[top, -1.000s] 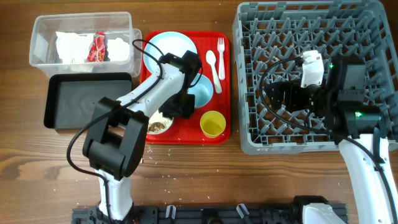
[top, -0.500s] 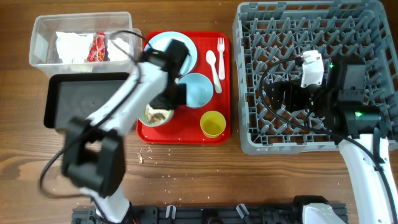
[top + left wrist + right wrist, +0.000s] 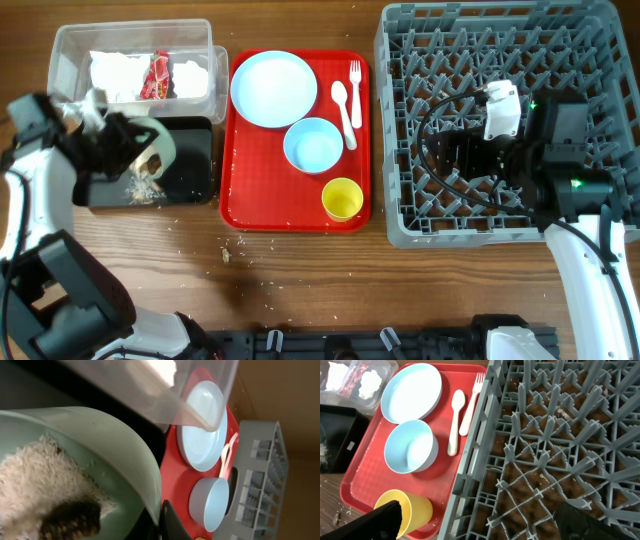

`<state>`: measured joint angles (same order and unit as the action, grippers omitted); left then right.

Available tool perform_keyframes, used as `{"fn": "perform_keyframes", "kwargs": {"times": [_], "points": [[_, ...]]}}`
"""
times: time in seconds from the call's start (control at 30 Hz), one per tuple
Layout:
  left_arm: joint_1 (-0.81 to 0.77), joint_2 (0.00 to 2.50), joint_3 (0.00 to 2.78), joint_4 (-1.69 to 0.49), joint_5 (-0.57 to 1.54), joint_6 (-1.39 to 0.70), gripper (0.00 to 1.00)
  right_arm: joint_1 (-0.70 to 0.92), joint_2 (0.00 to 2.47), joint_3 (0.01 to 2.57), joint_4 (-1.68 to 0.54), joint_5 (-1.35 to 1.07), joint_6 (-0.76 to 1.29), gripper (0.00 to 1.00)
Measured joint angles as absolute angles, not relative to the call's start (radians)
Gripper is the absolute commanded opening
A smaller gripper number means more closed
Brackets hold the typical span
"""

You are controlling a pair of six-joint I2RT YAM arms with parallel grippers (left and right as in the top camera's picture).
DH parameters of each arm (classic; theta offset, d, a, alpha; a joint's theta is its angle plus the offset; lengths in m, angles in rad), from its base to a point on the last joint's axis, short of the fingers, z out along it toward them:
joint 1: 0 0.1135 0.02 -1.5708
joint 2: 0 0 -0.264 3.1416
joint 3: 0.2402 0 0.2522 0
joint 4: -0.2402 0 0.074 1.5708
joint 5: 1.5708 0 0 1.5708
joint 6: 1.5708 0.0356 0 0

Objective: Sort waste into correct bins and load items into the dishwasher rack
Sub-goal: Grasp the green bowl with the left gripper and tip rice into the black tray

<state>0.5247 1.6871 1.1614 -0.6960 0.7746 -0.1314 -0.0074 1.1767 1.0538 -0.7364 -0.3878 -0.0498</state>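
My left gripper (image 3: 140, 150) is shut on the rim of the pale green bowl (image 3: 152, 146), held tilted on its side over the black tray (image 3: 195, 160). Rice and brown scraps (image 3: 45, 490) cling inside the bowl, and some rice (image 3: 142, 185) lies in the tray. The clear tub (image 3: 70, 60) holds the white napkin (image 3: 118, 72) and red wrapper (image 3: 159, 75). The blue plate (image 3: 273, 88), blue bowl (image 3: 313, 145), yellow cup (image 3: 342, 199), spoon (image 3: 341, 110) and fork (image 3: 355, 92) sit on the red tray. My right gripper (image 3: 475, 520) is open and empty over the grey rack (image 3: 500, 60).
The red tray (image 3: 260, 200) lies between the bins and the rack. Rice crumbs (image 3: 228, 253) are scattered on the wooden table in front of it. The rack's left wall (image 3: 470, 450) stands close to the tray's right edge.
My left gripper has carried the pale green bowl from the red tray leftward over the black tray and tipped it; rice now lies in the tray. The right arm has not moved.
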Motion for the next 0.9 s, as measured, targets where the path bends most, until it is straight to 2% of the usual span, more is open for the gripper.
{"fn": "perform_keyframes", "kwargs": {"times": [0.2,0.33,0.5,0.7,0.9], "points": [[0.575,1.742,1.129,-0.543,0.992,-0.132,0.04,-0.007,1.177,1.054,-0.737,-0.388,-0.050,1.00],[0.575,1.760,1.128,-0.496,1.234,-0.168,0.04,-0.007,1.177,1.054,-0.737,-0.388,-0.050,1.00],[0.616,1.760,1.127,-0.405,1.438,-0.331,0.04,-0.007,1.177,1.054,-0.737,-0.388,-0.042,1.00],[0.648,1.760,1.127,-0.399,1.536,-0.532,0.04,-0.007,1.177,1.054,-0.733,-0.388,-0.039,1.00],[0.648,1.760,1.125,-0.325,1.527,-0.616,0.04,-0.007,1.177,1.054,-0.730,-0.388,-0.038,1.00]]}}
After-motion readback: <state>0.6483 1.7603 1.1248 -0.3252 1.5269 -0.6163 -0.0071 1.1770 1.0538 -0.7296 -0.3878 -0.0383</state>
